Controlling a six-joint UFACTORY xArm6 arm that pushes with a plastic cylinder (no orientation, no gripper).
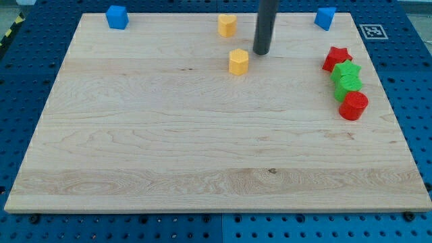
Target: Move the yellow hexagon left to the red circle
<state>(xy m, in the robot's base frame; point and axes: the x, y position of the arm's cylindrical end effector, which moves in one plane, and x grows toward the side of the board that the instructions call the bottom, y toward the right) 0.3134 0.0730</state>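
My tip [261,52] sits on the counter [169,135] just to the view's right of the yellow hexagon [238,61] and slightly above it, a narrow gap between them, not touching as far as I can see. No fingers on this rig, only the bare rod, so nothing is clenched or released.

The yellow hexagon stands in the upper middle of the board, well clear of every edge. Straight above it, near the top edge, is a second yellow block [227,25]; its shape I cannot make out for sure.

Far off to the hexagon's right, close to the right edge, a cluster runs down in a touching chain: the red star [337,58] on top, a green star [347,70] below it, another green block [349,85] under that, and the red circle [354,106] at the bottom, lower than the hexagon.

Between the hexagon and that cluster lies bare wood. Below the hexagon the whole lower part of the counter is open too, and so is the stretch to its left.

Up and left of the hexagon, a blue cube [117,17] sits at the top edge; a second blue block [325,18] sits up and right, also at the top edge.
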